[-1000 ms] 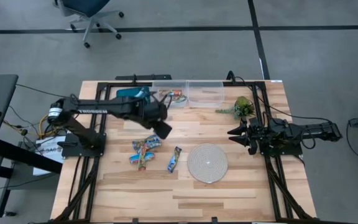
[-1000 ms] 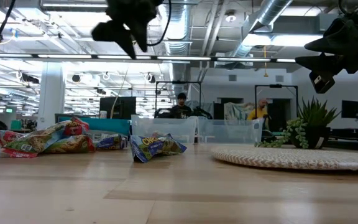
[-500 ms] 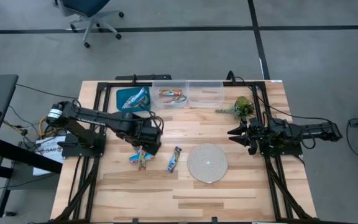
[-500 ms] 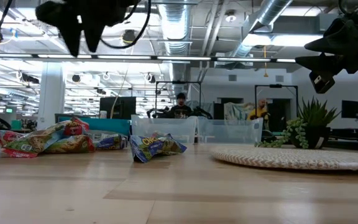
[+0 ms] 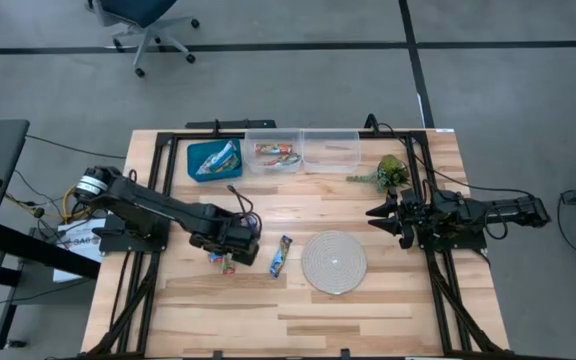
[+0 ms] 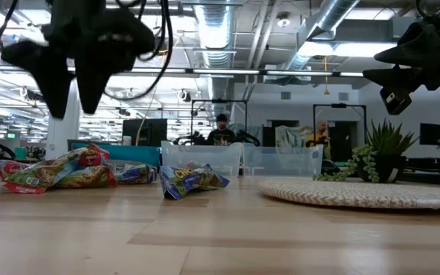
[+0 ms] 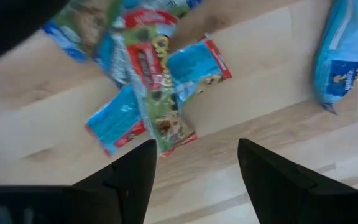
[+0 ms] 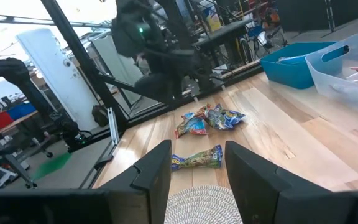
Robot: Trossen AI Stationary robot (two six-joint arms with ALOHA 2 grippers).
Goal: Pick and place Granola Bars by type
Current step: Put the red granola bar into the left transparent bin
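Above the heaped Granola Bars (image 7: 151, 81), left gripper (image 7: 194, 171), jaws part open, empty; woven mat (image 5: 333, 262) nearby.

Bare bench (image 5: 268, 310) lies open along the near edge. The round mat (image 5: 333, 261) fills the middle, just beside a lone bar (image 5: 281, 256). Three bins (image 5: 274, 152) line the far edge.

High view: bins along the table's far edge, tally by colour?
Blue bin: 1
Clear bins: 2 (middle clear bin, outer clear bin)
Total: 3
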